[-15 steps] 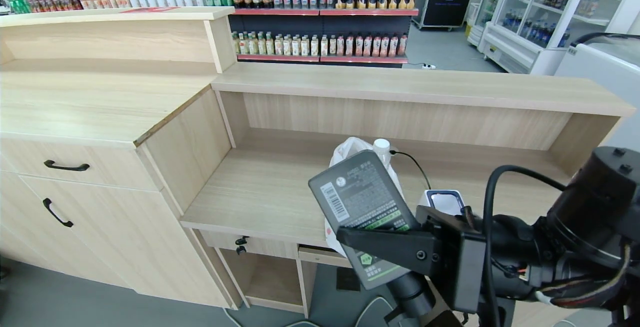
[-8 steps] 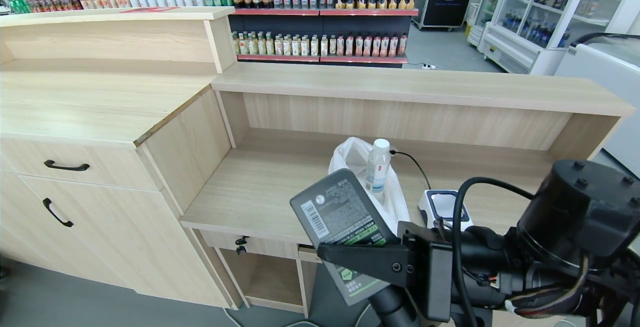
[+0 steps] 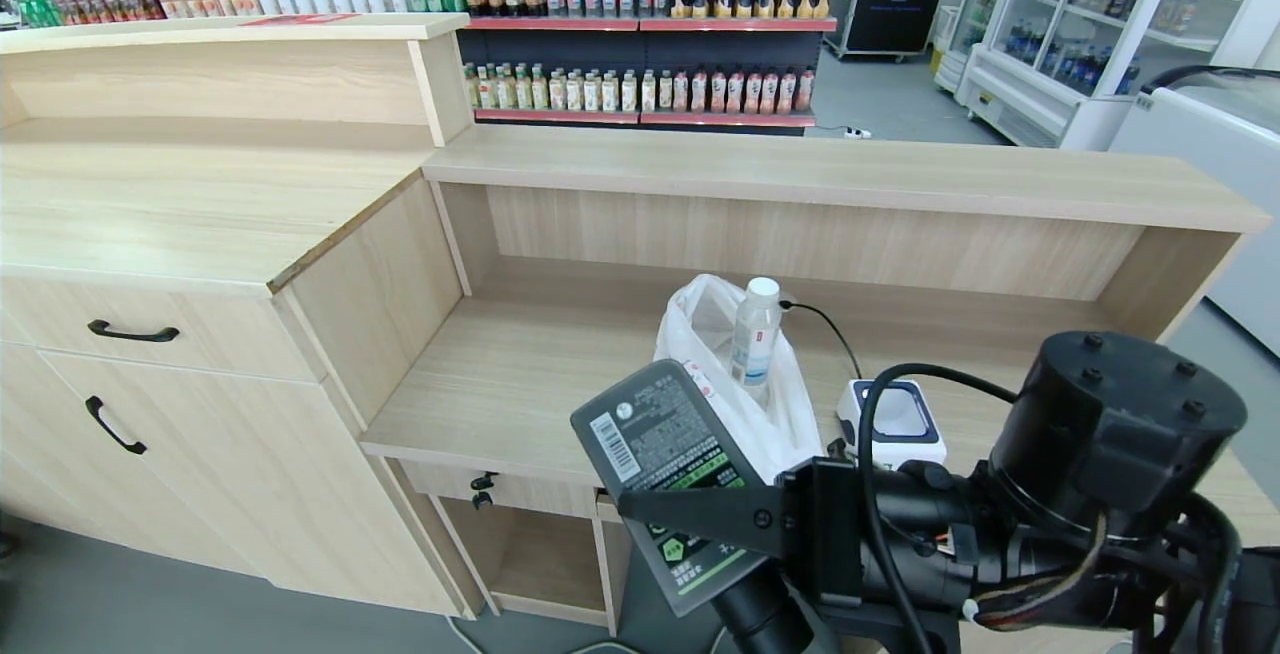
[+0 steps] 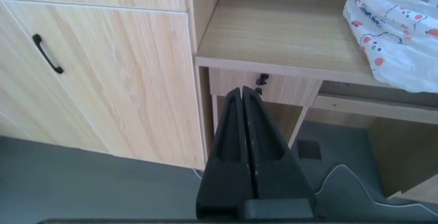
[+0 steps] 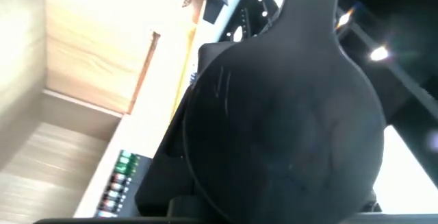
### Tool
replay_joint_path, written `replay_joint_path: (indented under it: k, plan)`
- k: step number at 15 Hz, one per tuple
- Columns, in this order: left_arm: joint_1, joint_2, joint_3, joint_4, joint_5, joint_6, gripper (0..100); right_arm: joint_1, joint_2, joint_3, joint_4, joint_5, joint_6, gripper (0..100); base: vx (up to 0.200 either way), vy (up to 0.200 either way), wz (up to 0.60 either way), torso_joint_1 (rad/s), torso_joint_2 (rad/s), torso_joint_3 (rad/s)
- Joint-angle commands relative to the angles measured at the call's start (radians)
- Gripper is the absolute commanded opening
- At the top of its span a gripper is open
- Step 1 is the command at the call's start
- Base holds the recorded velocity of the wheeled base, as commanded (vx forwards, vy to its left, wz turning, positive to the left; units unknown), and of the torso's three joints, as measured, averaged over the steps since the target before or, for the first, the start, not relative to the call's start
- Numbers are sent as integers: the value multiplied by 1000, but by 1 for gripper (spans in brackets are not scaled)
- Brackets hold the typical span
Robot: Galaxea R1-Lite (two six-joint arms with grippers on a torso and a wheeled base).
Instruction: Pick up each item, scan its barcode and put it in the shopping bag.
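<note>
**Desk:** Where is the item?

**Photographer:** The dark packet [image 3: 650, 424] is pinched flat in the right gripper [image 3: 690, 534] at the counter's [image 3: 500, 384] near edge. It is just near of the shopping bag [image 3: 730, 404] and left of the scanner [image 3: 895, 424].

**Desk:** Why that angle?

**Photographer:** The barcode [image 3: 612, 434] faces up, away from the scanner. That probably suits a drop into the bag, where a bottle [image 3: 755, 334] stands. Whether it was scanned, I cannot tell.

**Desk:** The other arm?

**Photographer:** The left gripper [image 4: 245, 142], fingers pressed together on nothing, hangs low before the cabinet [image 4: 102, 66].
</note>
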Motion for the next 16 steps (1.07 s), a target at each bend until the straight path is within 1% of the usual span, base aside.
replay_joint_path:
  k: [1,5,6,7,8,9,10,11,12,13,14,15,16]
  plan:
    - [0,0,0,0,1,0,0,-2,11,-1,2,3,7,0,0,0,0,0,0,0]
    - [0,0,0,0,1,0,0,-5,-26,7,9,2,20,0,0,0,0,0,0,0]
    - [0,0,0,0,1,0,0,-37,-78,7,60,-6,85,0,0,0,0,0,0,0]
    - [0,0,0,0,1,0,0,-64,-106,9,98,-9,122,0,0,0,0,0,0,0]
    - [0,0,0,0,1,0,0,-188,-229,22,315,-89,287,0,0,0,0,0,0,0]
    - [0,0,0,0,1,0,0,-309,-330,32,473,-135,431,0,0,0,0,0,0,0]
    - [0,0,0,0,1,0,0,-430,-416,38,542,-140,525,0,0,0,0,0,0,0]
    - [0,0,0,0,1,0,0,-605,-506,45,572,-138,629,0,0,0,0,0,0,0]
    - [0,0,0,0,1,0,0,-771,-546,55,572,-129,760,0,0,0,0,0,0,0]
    - [0,0,0,0,1,0,0,-896,-560,62,568,-120,872,0,0,0,0,0,0,0]
    - [0,0,0,0,1,0,0,-1016,-566,64,560,-110,1017,0,0,0,0,0,0,0]
    - [0,0,0,0,1,0,0,-1070,-565,68,560,-110,1163,0,0,0,0,0,0,0]
    - [0,0,0,0,1,0,0,-1104,-557,87,560,-117,1310,0,0,0,0,0,0,0]
